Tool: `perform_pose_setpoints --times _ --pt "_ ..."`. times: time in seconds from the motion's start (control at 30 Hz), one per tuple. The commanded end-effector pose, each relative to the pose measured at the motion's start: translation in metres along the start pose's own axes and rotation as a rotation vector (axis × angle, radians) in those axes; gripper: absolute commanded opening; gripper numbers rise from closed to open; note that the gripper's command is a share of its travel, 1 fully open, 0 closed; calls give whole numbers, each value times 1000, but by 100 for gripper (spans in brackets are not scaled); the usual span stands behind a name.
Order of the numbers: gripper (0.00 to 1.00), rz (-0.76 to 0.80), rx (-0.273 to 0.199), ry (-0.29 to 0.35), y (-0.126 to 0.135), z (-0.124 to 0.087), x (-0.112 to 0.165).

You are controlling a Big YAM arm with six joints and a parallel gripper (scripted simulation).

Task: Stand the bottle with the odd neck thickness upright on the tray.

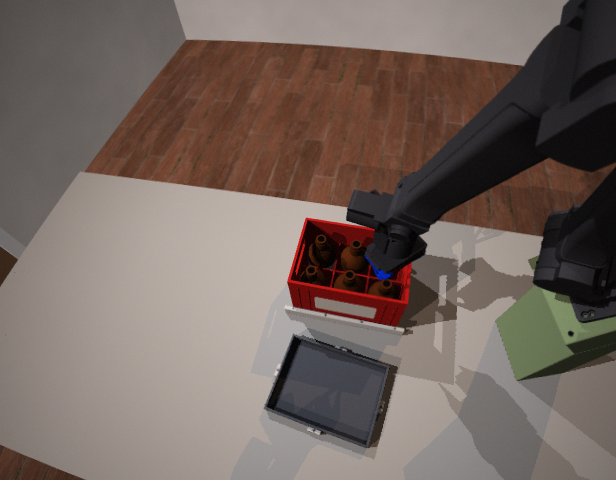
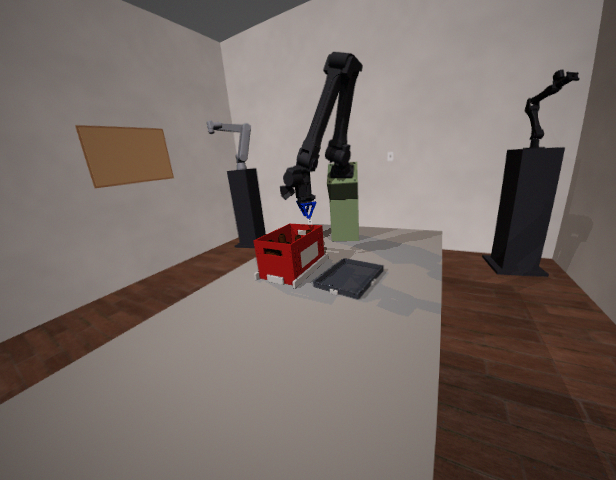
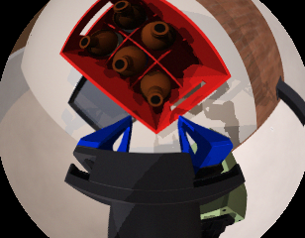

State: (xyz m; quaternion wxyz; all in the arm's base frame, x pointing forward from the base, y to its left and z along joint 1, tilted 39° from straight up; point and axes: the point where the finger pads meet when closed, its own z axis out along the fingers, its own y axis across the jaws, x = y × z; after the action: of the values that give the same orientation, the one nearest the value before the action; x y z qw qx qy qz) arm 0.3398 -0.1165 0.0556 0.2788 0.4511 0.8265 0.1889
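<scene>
A red crate (image 1: 349,273) stands on the table and holds several brown bottles upright in its cells; it also shows in the wrist view (image 3: 143,54) and in the exterior view (image 2: 289,253). My gripper (image 1: 381,271), with blue fingers, is open and empty. It hovers above the crate's right side, over the front right bottle (image 1: 381,286). In the wrist view the fingers stand apart just short of the nearest bottle (image 3: 154,89). A dark grey tray (image 1: 329,395) lies empty in front of the crate.
The arm's green base block (image 1: 561,325) stands at the table's right edge. A white strip (image 1: 344,318) lies along the crate's front foot. Two other arms on dark pedestals (image 2: 525,206) stand off the table.
</scene>
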Motion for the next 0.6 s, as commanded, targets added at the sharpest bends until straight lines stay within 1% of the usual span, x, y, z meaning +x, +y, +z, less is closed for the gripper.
perform_pose_setpoints --times 0.0,0.57 --pt "61 10 4 11 -2 5 5" --pt "61 5 -2 4 3 21 1"
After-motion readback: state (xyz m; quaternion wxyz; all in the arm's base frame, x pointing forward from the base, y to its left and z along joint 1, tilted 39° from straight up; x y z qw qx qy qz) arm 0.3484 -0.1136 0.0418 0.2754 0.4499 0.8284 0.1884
